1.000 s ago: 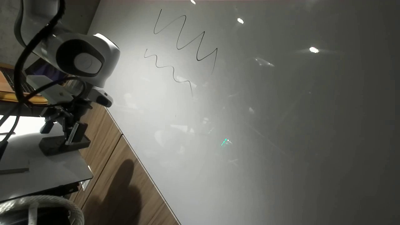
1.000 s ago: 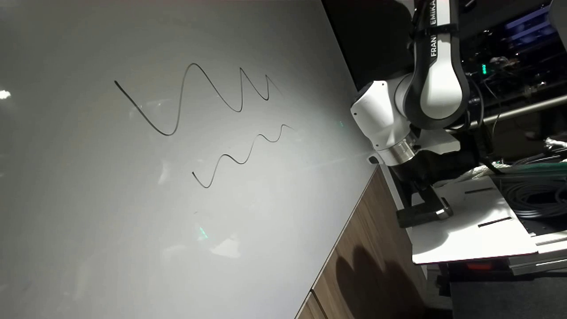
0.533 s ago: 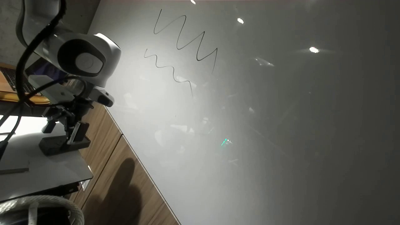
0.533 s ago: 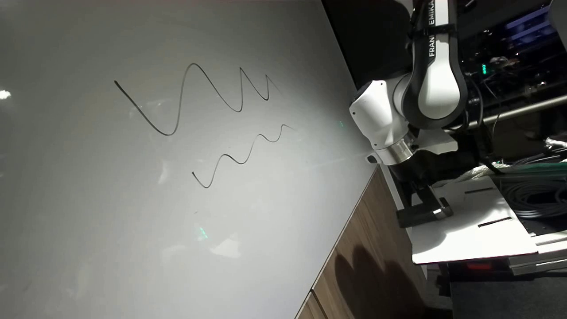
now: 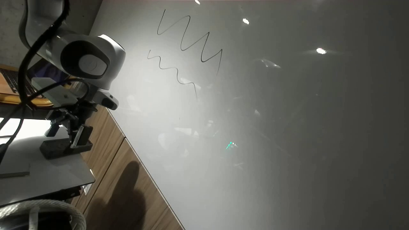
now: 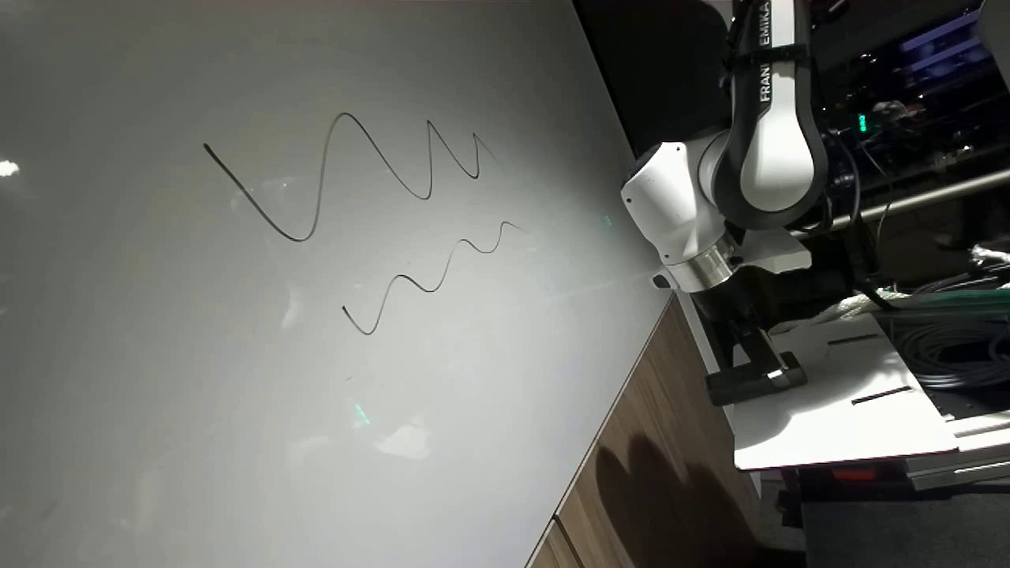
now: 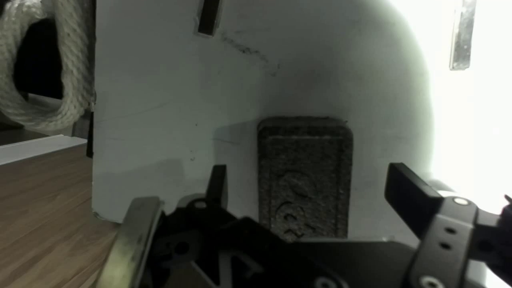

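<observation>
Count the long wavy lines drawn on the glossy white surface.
2: a larger wavy line and, below it in both exterior views, a smaller wavy line. None looks hidden.

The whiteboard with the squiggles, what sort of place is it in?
Probably a robotics lab, though I can't rule out an office: there's a robot arm beside a large whiteboard marked with squiggles, plus coiled cables.

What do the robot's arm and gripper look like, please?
The arm is white with rounded housings and black trim; the letters FRAN and EMIKA show on either side of a black strap. A silvery metal ring circles its lower end, and a thick black cable runs beside it. The gripper is mostly black and angular, with grey metal parts and blocky fingertips.
</observation>
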Robot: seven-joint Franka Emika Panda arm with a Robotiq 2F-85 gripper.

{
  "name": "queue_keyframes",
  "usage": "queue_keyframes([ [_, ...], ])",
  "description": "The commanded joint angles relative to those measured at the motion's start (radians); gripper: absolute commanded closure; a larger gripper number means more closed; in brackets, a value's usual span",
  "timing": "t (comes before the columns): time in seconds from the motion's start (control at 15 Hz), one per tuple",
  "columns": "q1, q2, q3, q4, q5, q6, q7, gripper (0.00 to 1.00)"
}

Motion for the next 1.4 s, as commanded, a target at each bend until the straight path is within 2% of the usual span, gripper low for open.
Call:
queue_keyframes([
  [0.0,0.000,0.007,-0.007,0.001,-0.008,0.023,0.003,0.00],
  [0.13,0.000,0.009,-0.007,0.001,-0.009,0.024,0.004,0.26],
  [0.4,-0.002,0.012,-0.008,0.000,-0.004,0.026,-0.002,0.58],
  [0.53,-0.001,0.010,-0.007,0.000,-0.003,0.026,-0.002,0.70],
  [1.07,0.009,-0.033,-0.001,0.004,-0.026,0.010,0.022,0.71],
  [1.33,0.032,-0.084,0.025,0.021,-0.025,-0.021,0.036,0.71],
])
